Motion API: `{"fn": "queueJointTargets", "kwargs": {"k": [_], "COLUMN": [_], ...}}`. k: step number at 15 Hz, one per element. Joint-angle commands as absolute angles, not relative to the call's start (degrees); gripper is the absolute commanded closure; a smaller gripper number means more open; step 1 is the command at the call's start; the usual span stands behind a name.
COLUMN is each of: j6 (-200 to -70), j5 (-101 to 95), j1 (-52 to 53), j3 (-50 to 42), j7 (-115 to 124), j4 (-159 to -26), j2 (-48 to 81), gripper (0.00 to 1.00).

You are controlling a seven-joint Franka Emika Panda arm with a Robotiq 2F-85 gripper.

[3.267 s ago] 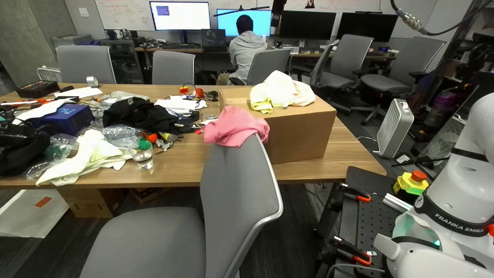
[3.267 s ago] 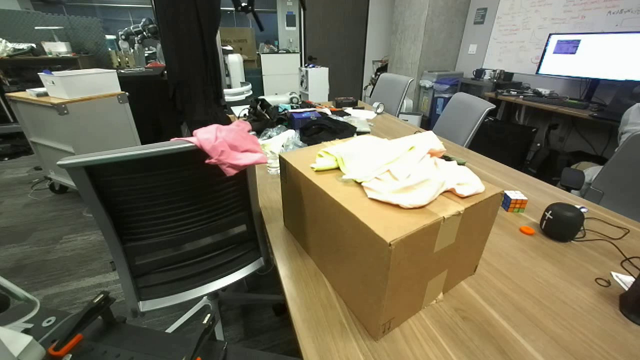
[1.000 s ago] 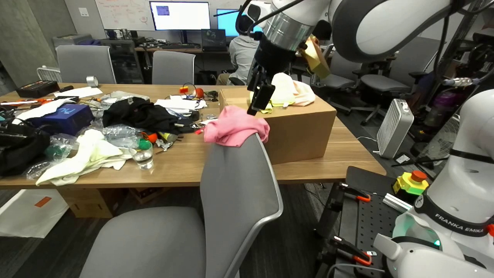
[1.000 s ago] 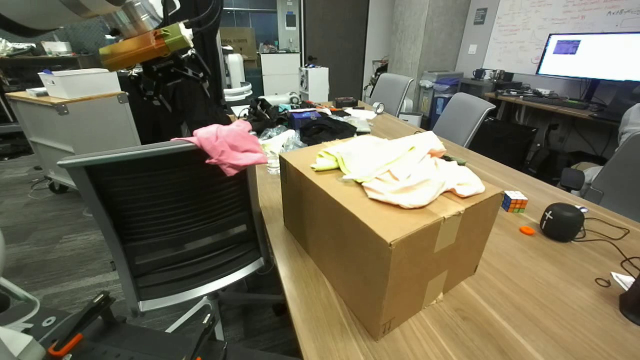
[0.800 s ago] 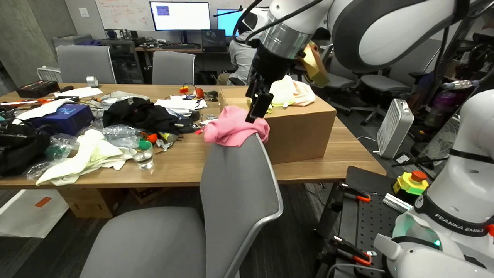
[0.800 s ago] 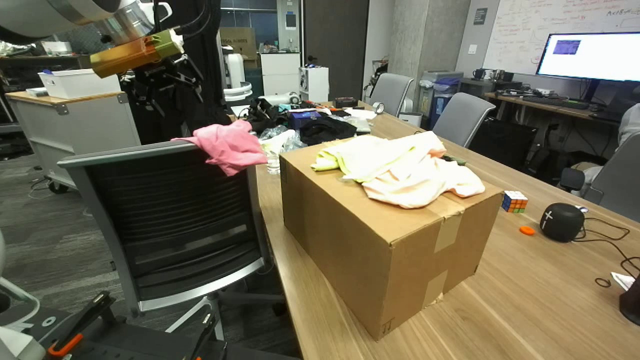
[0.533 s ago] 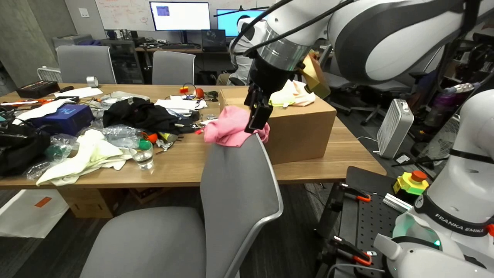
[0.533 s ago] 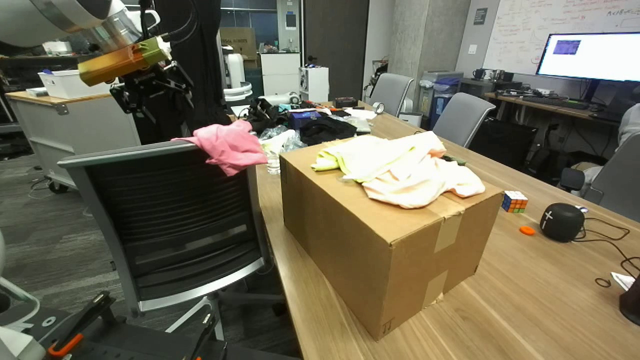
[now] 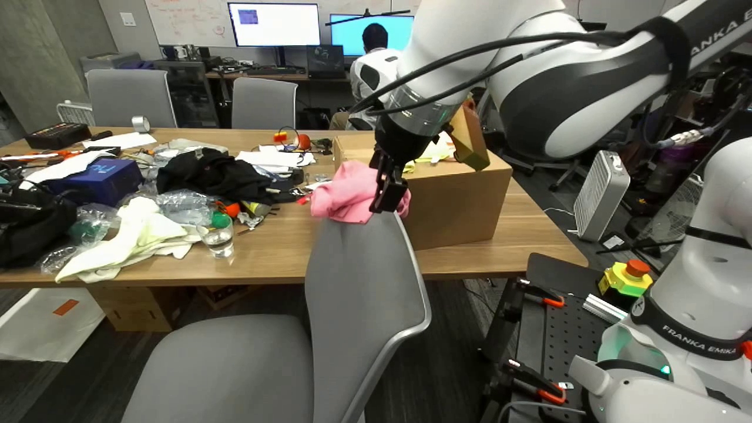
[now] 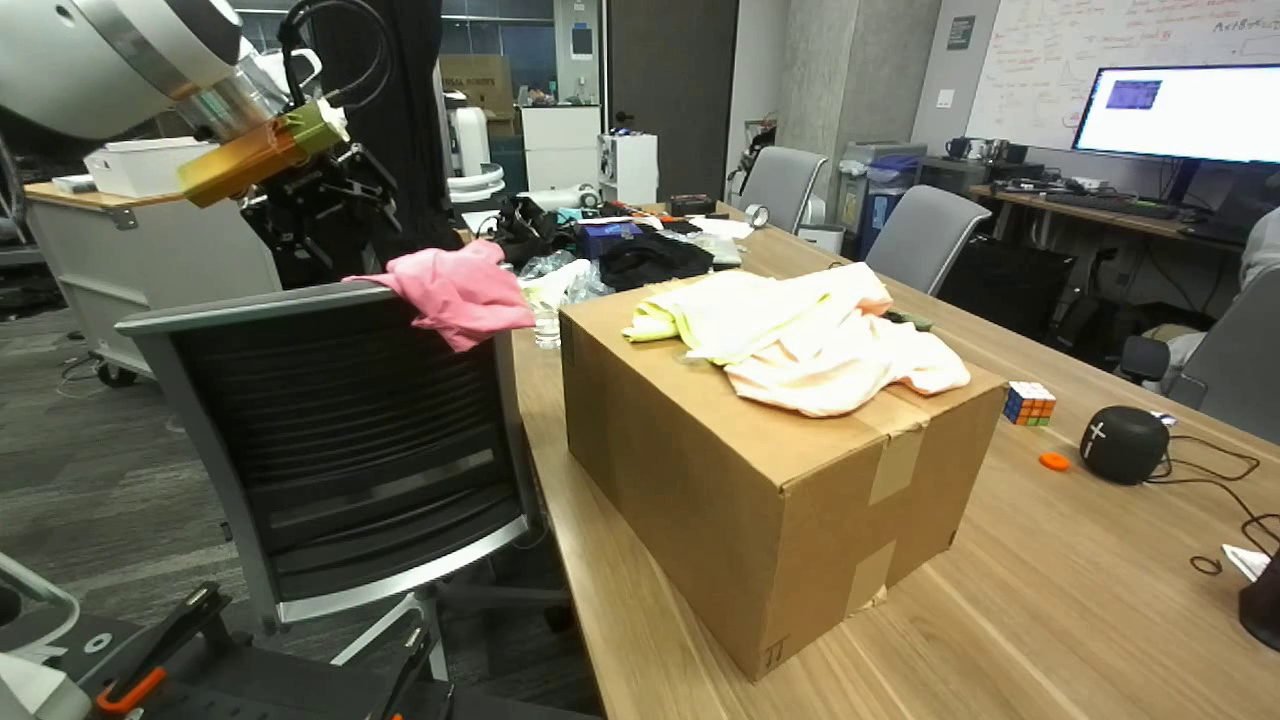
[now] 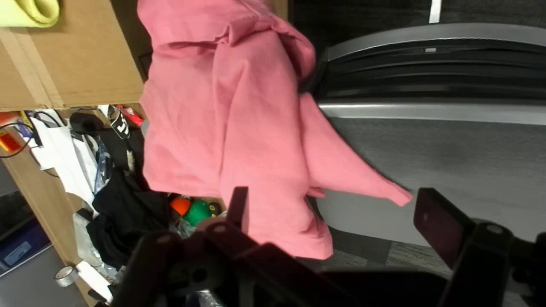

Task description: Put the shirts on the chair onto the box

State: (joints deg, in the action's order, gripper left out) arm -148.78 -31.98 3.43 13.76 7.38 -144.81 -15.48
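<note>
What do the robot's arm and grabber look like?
The arm is white with dark grey panels, black cables outside, and "FRANKA EMIKA" on a black band low down. The gripper is black with two blocky fingers; an orange-yellow block sits beside it.

Free air above pink shirt [image 10: 458,292], chair back [image 10: 350,440] beneath, box [image 10: 680,480] near

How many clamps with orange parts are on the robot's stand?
2 on the stand: one clamp near the wooden table, another clamp farther from it. The robot base may hide more.
</note>
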Motion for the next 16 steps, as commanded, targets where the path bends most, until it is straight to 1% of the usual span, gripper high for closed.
{"fn": "queueJointTargets", "kwargs": {"k": [1, 9, 16], "j6": [-150.9, -150.6, -149.56], "j5": [-39.6, -52.91, -54.54], "j1": [0.47, -2.22, -2.4], "j3": [14.72, 14.29, 13.59], "j7": [13.75, 24.45, 26.41], "j4": [-142.69, -138.09, -136.6], "j2": [-12.07, -6.91, -4.23], "gripper": [0.0, 0.0, 0.0]}}
